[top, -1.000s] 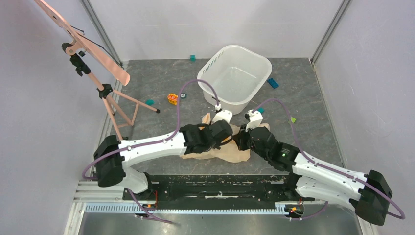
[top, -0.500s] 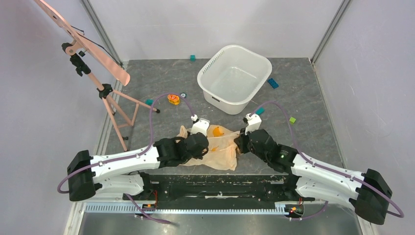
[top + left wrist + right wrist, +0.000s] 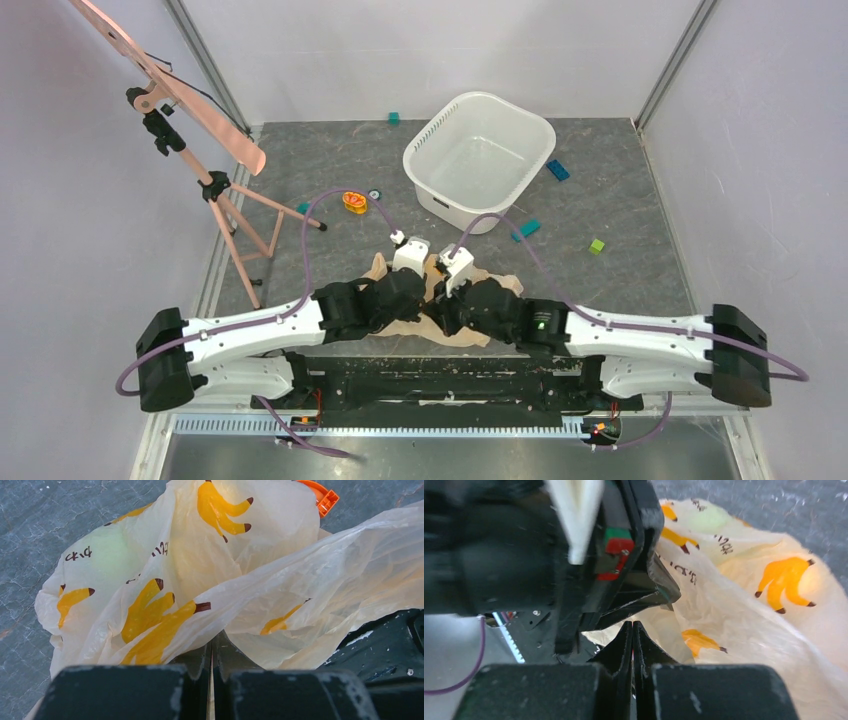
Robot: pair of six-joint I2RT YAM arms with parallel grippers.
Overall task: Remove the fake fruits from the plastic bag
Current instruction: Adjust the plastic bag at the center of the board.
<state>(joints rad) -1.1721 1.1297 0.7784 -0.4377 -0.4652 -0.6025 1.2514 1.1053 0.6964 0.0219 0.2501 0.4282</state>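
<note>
The plastic bag (image 3: 383, 268), peach-beige with yellow banana prints, lies crumpled near the table's front edge, mostly under both arms. My left gripper (image 3: 424, 290) is shut on a fold of the bag (image 3: 165, 570); a beige sliver shows between its closed fingers (image 3: 211, 642). My right gripper (image 3: 441, 302) is shut, its tips (image 3: 632, 626) right beside the left gripper and against the bag (image 3: 744, 595); no film shows between them. A pale green shape shows through the film (image 3: 107, 547), also in the right wrist view (image 3: 706, 517), likely the green pear. The other fruits are hidden.
A white tub (image 3: 430, 150) stands at the back. A pink easel tripod (image 3: 215, 185) stands left. An orange flower-shaped disc (image 3: 353, 202) and small blocks (image 3: 527, 228) (image 3: 597, 245) (image 3: 557, 170) lie on the grey table. An orange object (image 3: 320, 495) shows past the bag.
The left arm pulled the bag toward the front edge and to the left. The right arm then swung left to the middle, beside the left gripper. The bag is bunched under both.
</note>
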